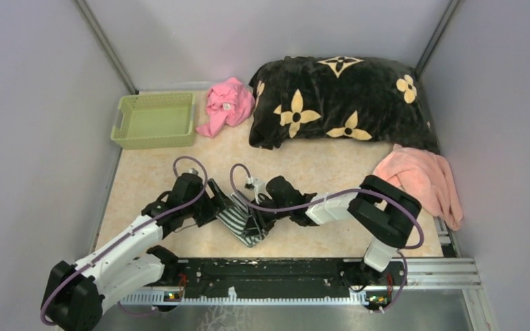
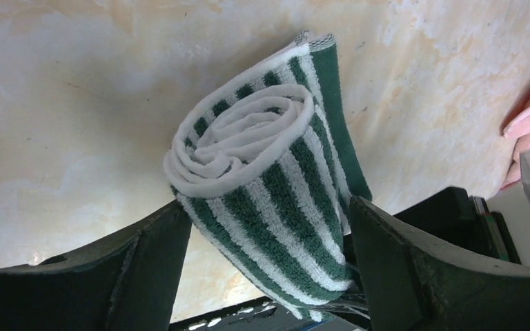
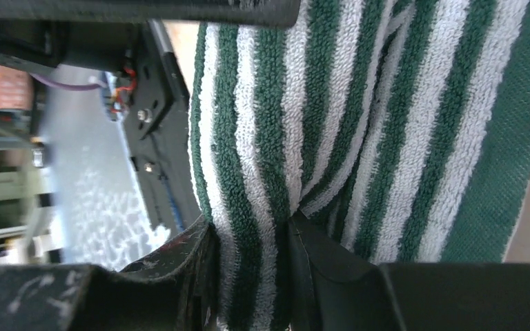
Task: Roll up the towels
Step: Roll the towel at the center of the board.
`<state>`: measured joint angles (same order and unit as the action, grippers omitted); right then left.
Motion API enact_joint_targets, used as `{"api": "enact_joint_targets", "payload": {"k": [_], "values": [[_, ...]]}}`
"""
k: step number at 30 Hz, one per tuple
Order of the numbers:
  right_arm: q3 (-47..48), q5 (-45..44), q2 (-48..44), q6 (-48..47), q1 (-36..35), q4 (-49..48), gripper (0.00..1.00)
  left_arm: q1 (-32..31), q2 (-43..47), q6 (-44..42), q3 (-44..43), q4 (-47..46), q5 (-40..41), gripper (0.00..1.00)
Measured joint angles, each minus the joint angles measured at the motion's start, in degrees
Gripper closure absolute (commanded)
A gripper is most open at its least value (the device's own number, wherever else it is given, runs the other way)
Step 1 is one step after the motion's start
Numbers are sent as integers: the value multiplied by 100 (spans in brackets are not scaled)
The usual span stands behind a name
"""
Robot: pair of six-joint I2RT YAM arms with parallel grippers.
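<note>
Though beside basket, pink cloth outside

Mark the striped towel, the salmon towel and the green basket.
striped towel [image 2: 241, 141]: left wrist view, rolled spiral end
salmon towel [image 1: 421, 181]: top external view, crumpled middle
green basket [image 1: 155, 123]: top external view, bare floor

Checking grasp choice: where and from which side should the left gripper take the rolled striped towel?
Grip the striped towel across its rolled body behind the spiral end, end-on as the left gripper sits; fingers on both flanks should pin the outer flap.
</note>
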<state>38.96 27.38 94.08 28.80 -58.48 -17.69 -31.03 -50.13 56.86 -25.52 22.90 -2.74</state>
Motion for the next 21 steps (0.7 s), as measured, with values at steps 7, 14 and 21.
{"api": "enact_joint_targets", "payload": {"k": [7,14,21], "values": [[-356,1211,782,1163,450,-1735,100,2,-863,13,118,-374,-168,22],[-479,1237,901,1517,479,-2164,94,0,-1421,-22,116,-813,-212,50],[-254,393,280,1115,227,-841,52,0,-1637,-79,52,-940,-275,60]]}}
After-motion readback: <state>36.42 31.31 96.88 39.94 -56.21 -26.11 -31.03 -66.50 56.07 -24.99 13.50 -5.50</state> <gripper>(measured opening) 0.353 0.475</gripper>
